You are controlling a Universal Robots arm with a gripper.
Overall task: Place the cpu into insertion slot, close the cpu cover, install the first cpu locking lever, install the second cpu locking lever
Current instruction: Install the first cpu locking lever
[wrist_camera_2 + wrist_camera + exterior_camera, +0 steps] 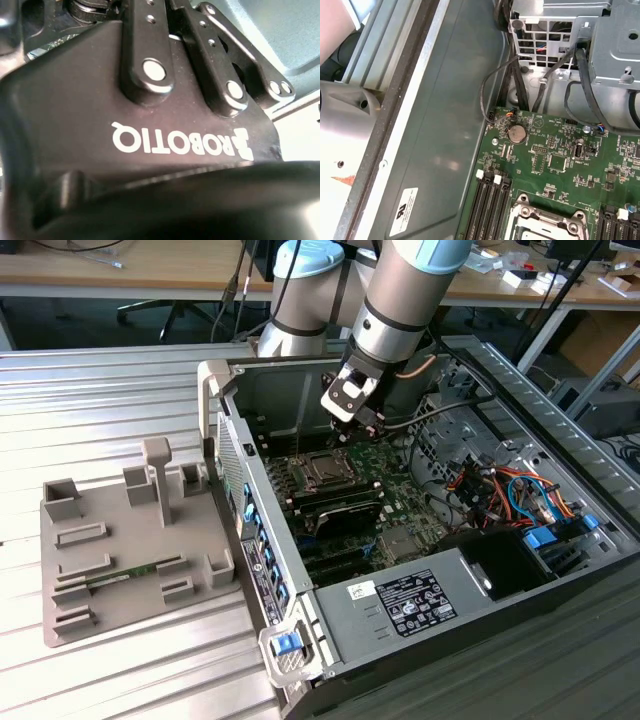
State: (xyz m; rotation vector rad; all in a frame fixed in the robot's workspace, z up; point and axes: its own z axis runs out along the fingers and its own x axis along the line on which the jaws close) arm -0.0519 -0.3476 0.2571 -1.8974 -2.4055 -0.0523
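Exterior view
Arm: the grey arm [400, 300] reaches down from the far side into the open computer case [228, 390].
Gripper: the gripper [356, 432] hangs over the green circuit board, just above and a little behind the insertion slot [340, 480]. Whether the pincer is apart, together or clamped on anything cannot be told.
Cpu: a dull silvery square [322, 471] sits in the middle of the slot. As far as can be made out, this is the cpu lying in place.
Surroundings: a grey box with a white label [400, 605] fills the near end of the case. A grey moulded fixture [120, 540] lies on the ribbed metal table [100, 390], at the exterior view's left of the case.

Second wrist view
Gripper housing: the black housing [100, 100] with white lettering is seen close up, with black link bars [150, 50] pinned to it — the pincer's state stays hidden here.

First wrist view
Cpu cover: the silver frame [547, 218] looks to lie flat on the slot, with a pale surface inside its window.
Memory slots: long black slots [490, 210] run just beside the socket.
Board: a round coin battery [516, 134] sits further along the board, near black cables [520, 85] — these lead to a perforated metal cage [610, 45].
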